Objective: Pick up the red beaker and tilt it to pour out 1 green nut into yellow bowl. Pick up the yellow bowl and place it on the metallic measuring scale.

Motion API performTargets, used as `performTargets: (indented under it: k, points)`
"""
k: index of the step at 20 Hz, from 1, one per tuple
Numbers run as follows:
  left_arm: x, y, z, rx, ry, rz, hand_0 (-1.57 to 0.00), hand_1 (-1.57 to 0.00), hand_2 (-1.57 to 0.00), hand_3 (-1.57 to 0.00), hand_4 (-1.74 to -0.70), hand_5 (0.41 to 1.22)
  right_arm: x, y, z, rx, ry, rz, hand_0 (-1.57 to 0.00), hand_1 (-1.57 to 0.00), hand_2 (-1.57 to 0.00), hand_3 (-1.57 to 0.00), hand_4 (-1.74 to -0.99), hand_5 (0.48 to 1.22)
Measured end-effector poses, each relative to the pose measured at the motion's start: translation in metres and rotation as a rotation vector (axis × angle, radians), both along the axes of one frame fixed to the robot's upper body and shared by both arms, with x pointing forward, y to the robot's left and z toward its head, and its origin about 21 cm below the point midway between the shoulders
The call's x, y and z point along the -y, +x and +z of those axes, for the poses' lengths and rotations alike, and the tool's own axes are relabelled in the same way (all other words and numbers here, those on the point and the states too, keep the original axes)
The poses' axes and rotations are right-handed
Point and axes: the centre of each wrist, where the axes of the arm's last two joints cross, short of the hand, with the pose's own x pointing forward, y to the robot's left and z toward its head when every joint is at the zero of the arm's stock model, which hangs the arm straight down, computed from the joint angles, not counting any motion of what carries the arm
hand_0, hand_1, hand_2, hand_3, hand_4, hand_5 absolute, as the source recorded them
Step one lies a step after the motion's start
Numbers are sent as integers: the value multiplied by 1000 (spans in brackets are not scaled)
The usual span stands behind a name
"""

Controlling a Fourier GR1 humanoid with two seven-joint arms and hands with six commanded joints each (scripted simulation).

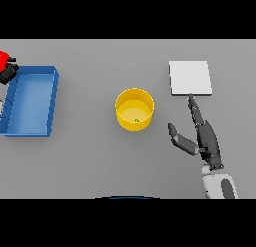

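Observation:
The yellow bowl [134, 109] stands upright in the middle of the table, with a small green nut [136, 120] lying inside it. To the back right lies the metallic measuring scale [190, 78], a flat pale square with nothing on it. My right hand [207, 138] is open to the right of the bowl, apart from it; its straight fingers [194, 108] point at the scale's front edge and its thumb is spread toward the bowl. At the far left edge my left hand [8, 72] is curled on the red beaker [4, 57], which is partly cut off.
A blue rectangular tray [54, 98] lies at the left, just right of and below the left hand and beaker. Bare grey table separates the tray, the bowl and the scale.

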Motion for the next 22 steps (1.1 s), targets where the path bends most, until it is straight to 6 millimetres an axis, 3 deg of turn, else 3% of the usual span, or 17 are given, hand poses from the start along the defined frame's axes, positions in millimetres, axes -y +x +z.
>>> performTargets:
  k: [2,4,5,7,10,12,15,19,22]
  points:
    - [0,-6,-4,-23,-14,30,-1571,-1571,-1571,-1571,-1741,925,-3,2,4,8,12,0,1,1,1,1,-1157,671]
    - [0,-13,-3,-35,-33,42,-1571,-1571,-1526,-1525,-1521,818,-4,2,2,-8,19,2,1,1,1,1,-1155,670]
    - [0,-16,0,-46,-32,26,-1469,-1344,-1276,-1318,-1369,774,-3,-1,2,-2,19,4,1,1,1,1,-1153,670]
    - [0,-24,6,-59,-48,-85,-940,-860,-817,-843,-1126,705,-2,2,4,-15,14,-5,1,1,1,1,-1149,670]
    - [-3,-29,8,-119,-99,-154,-481,-440,-418,-431,-915,651,-5,-1,2,0,24,5,1,1,1,1,-1155,670]
    - [-5,-27,13,-163,-41,-170,-307,-281,-267,-276,-843,632,-3,2,2,-10,20,-8,1,1,1,1,-1155,670]
    - [-4,-30,2,-220,20,-165,-157,-143,-136,-141,-801,627,-3,0,3,6,-12,-13,1,1,1,1,-1158,665]
    - [-1,-26,5,-142,39,-181,-64,-58,-55,-57,-778,633,-9,7,8,-4,-29,-22,1,1,1,1,-1131,631]
    - [2,-25,3,-87,-8,-196,-32,-29,-28,-29,-786,652,-9,7,10,7,-142,41,1,1,1,1,-1080,662]
